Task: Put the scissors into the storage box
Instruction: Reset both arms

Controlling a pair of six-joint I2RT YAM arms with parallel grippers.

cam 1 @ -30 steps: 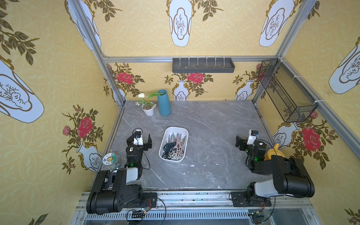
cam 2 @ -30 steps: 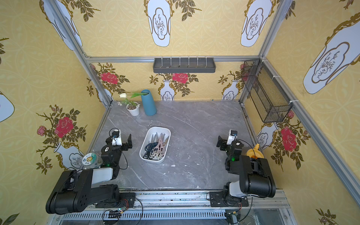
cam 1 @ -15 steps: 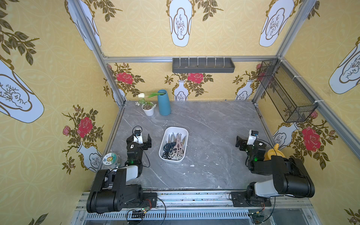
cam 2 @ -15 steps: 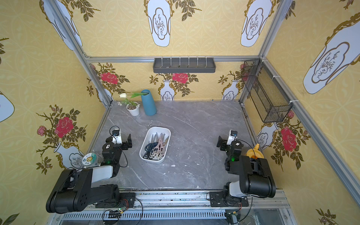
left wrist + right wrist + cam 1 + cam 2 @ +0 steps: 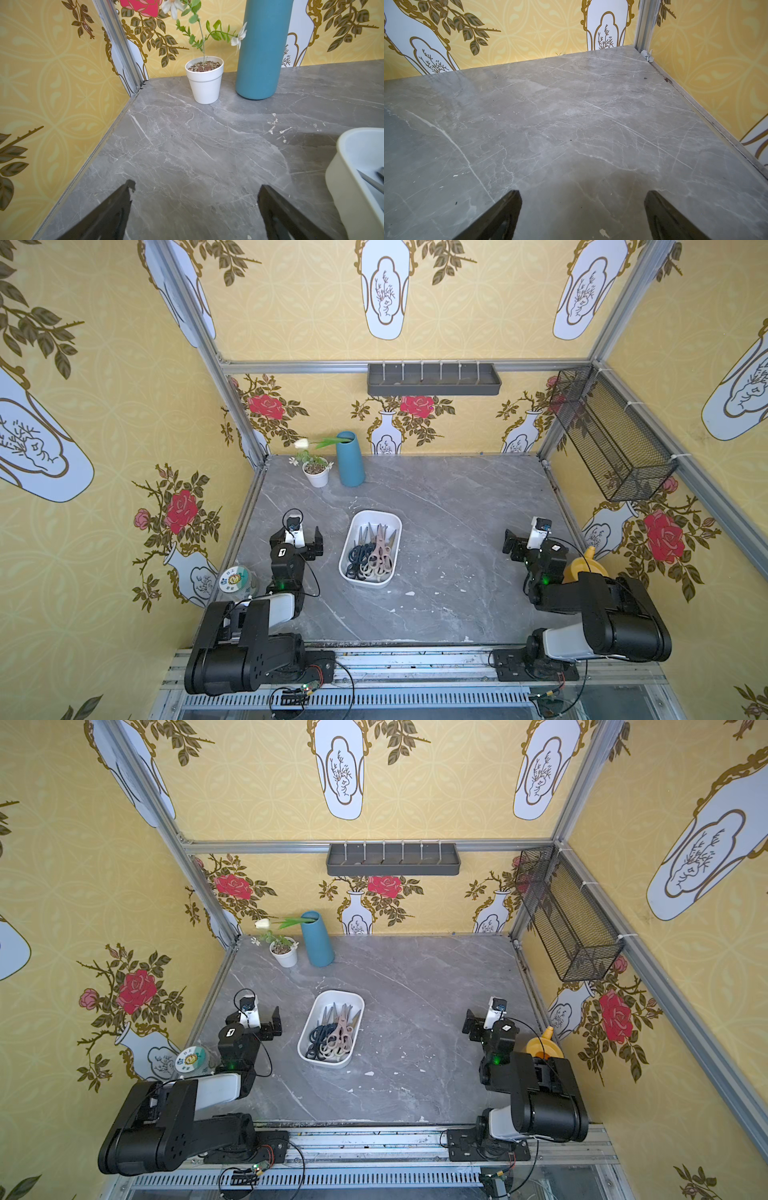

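All the scissors [image 5: 371, 556] that I can find lie inside the storage box [image 5: 394, 519], which sits on the grey table [image 5: 478, 539], somewhat toward my left arm's side of the middle. The pairs are piled together, handles toward the robot bases and blades toward the back wall. Dark, cream and pinkish handles overlap, so I cannot count them. In both top views I find no pair on the table outside the box, only small white flecks.

The left gripper [image 5: 196, 192] hangs just beside the box, its jaws spread wide with nothing between them. Its wrist view catches a corner of the box and a couple of blade tips inside. The right gripper [image 5: 582, 195] is well apart from the box, near the right wall. Its jaws are also wide apart and empty, over bare stone.

I judge the loading finished, with both arms drawn back near their bases. The next move calls for no grasp. I only need to check that no pair lies on the parts of the table hidden beneath the arms, and to keep both grippers clear of the box.
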